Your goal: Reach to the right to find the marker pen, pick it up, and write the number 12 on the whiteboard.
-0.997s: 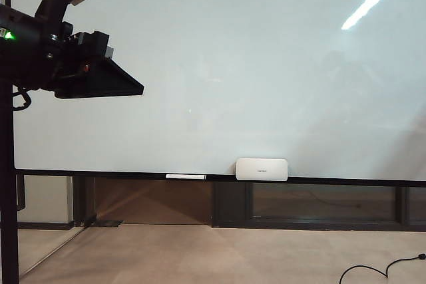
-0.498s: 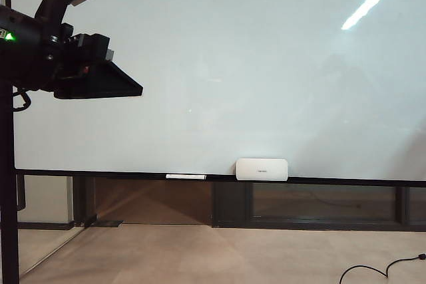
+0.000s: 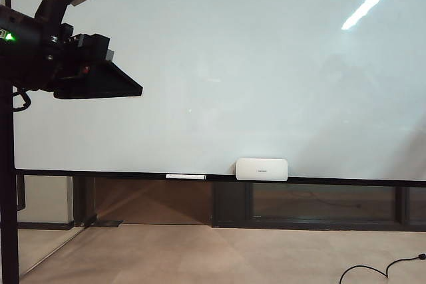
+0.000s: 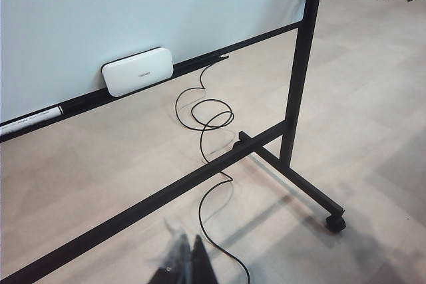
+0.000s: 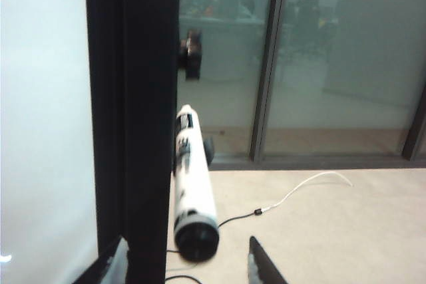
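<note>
Starting at the left of the exterior view, we find the left gripper [image 3: 136, 88] raised in front of the left margin of the whiteboard [image 3: 219, 64]. Its jaws appear pressed together, with nothing between them. The board is a large, glossy, rigid white panel in a dark frame, and no stroke of the number 12 shows on it. On its dark bottom rail lie a thin white bar [image 3: 186, 176] and, to the right of it, a rounded white box [image 3: 261, 169]; neither is the writing tool. The marker pen [image 5: 193, 191] is absent from the exterior view and appears only in the right wrist view. There it sits just beside the board's dark upright frame post [image 5: 133, 98], clear of the floor, with its dark round end towards the camera. We cannot tell what supports it. The right gripper [image 5: 190, 263] is level with that near end. Its jaws stand wide apart on either side of the pen, touching nothing and holding nothing. We judge the pen to be light and stiff: a smooth, cylindrical plastic barrel, white with dark printed bands. It is likely to be slippery and apt to roll or pivot under an off-centre pinch. We recommend taking hold across the middle of the white barrel, square to its axis and clear of the dark end. The grip should be firm enough to resist the push of writing. A thin cable [image 5: 293, 194] trails on the pale floor beyond.
</note>
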Tool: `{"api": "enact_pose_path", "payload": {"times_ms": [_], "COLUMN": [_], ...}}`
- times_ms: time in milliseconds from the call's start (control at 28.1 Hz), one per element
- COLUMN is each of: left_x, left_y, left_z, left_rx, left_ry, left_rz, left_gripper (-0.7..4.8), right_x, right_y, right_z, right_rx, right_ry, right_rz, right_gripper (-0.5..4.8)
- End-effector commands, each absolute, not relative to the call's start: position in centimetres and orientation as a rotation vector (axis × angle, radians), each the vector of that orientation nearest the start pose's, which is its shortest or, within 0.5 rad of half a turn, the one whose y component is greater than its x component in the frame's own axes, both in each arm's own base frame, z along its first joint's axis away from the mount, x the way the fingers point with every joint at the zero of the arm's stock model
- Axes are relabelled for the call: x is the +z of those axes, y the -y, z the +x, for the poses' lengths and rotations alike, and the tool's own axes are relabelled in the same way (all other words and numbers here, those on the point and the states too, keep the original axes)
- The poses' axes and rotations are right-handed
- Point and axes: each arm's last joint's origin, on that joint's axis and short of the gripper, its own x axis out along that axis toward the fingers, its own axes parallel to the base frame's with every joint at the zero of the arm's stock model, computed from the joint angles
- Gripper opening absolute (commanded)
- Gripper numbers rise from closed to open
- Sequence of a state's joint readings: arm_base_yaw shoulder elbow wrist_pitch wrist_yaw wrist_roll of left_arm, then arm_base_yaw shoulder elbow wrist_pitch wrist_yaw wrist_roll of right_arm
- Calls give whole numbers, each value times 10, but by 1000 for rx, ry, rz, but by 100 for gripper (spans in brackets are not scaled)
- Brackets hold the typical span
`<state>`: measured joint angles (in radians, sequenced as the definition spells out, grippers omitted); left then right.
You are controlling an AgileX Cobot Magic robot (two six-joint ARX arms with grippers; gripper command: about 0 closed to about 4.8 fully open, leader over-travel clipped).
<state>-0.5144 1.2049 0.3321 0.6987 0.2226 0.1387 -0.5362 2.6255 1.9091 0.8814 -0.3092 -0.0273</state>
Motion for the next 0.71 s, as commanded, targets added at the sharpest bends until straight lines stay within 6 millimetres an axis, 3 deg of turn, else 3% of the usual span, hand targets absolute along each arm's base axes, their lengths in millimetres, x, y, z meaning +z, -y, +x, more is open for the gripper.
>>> {"api": "enact_pose_path", "payload": {"times_ms": [36,712], "left_x": [187,187], "left_y": [116,116], "left_z": [192,192], "left_rx": [-743,-744], "left_ry": [-105,-108], "left_rz": [155,148], "left_gripper": [-5,-5], "right_x": [147,147], "right_y": [283,283], "right_z": [495,498], "right_rx": [-230,-270], "right_ry": [188,179], "right_rz": [-112,-111], "right_gripper": [232,232]}}
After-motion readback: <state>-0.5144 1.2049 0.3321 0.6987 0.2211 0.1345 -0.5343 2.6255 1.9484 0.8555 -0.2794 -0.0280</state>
